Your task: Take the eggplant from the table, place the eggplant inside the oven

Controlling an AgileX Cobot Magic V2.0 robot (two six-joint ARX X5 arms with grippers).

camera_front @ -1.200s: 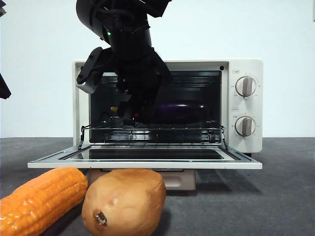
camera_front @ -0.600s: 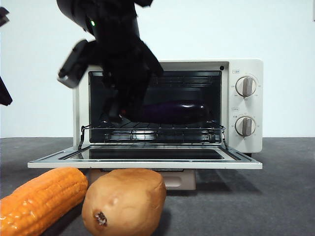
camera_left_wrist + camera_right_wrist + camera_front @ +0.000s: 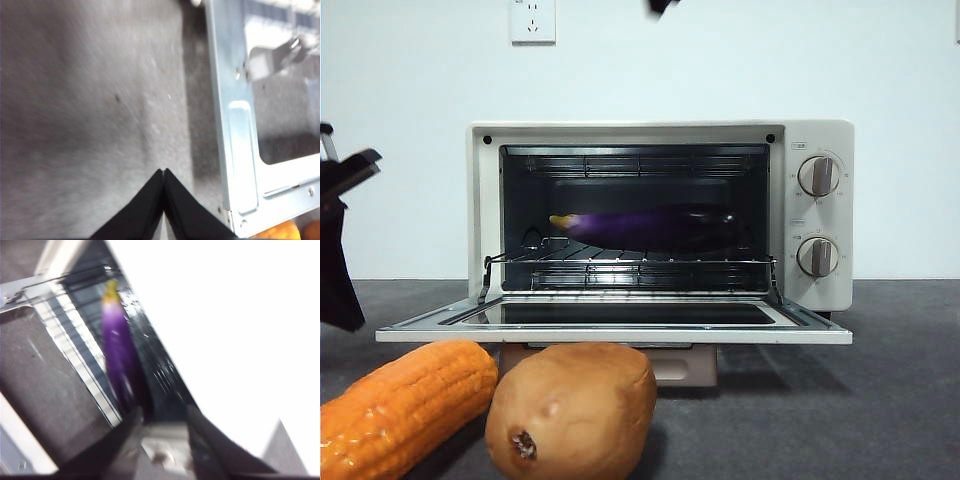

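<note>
The eggplant (image 3: 645,226) lies lengthwise on the wire rack (image 3: 630,268) inside the oven (image 3: 660,215), its yellow-tipped stem end pointing left, its body well back from the rack's near edge. The door (image 3: 615,325) hangs fully open and flat toward the viewer. The right gripper (image 3: 162,422) is above and outside the cavity — in its own blurred view the jaws stand apart with nothing between them, looking down on the eggplant and rack; from the front only a small dark tip shows at the top edge. The left gripper (image 3: 163,175) is moving down over the table (image 3: 880,380) just left of the door's corner, jaws pressed together and empty; it shows as a dark shape at the left edge in the front view. The corn (image 3: 400,405) and potato (image 3: 570,410) lie on the table close in front of the door, touching each other. As I judge it, the placing is done, so the risks are small: the round eggplant could roll on the wires if the oven is knocked, and either arm sweeping low could catch the protruding door or nudge the corn and potato — the left one sits nearest that door corner
</note>
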